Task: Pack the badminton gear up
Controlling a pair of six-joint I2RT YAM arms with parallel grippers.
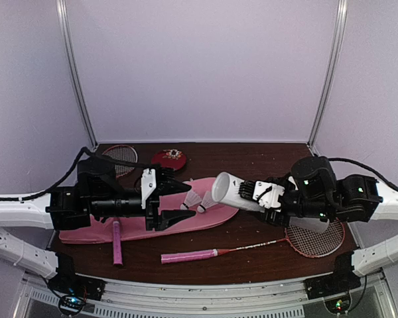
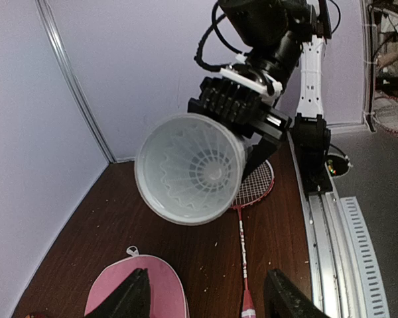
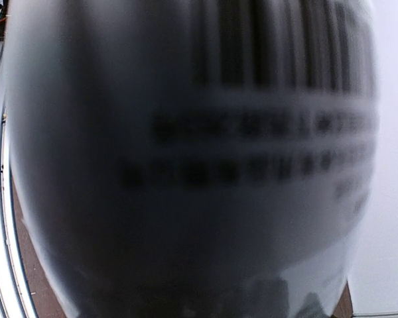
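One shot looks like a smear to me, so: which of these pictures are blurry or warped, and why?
Right wrist view: the white tube fills the frame, too close to focus, so its barcode is smeared. Left wrist view: sharp, with some wide-angle stretch toward the edges. Top view: crisp, evenly lit, only soft shadows on the table.

The tube (image 2: 189, 169) looks like milky translucent plastic, smooth (a touch glossy at the rim). Toward nine o'clock the bag (image 1: 215, 215) is matt pink cloth; the table (image 2: 119, 218) is dark, scuffed wood grain.
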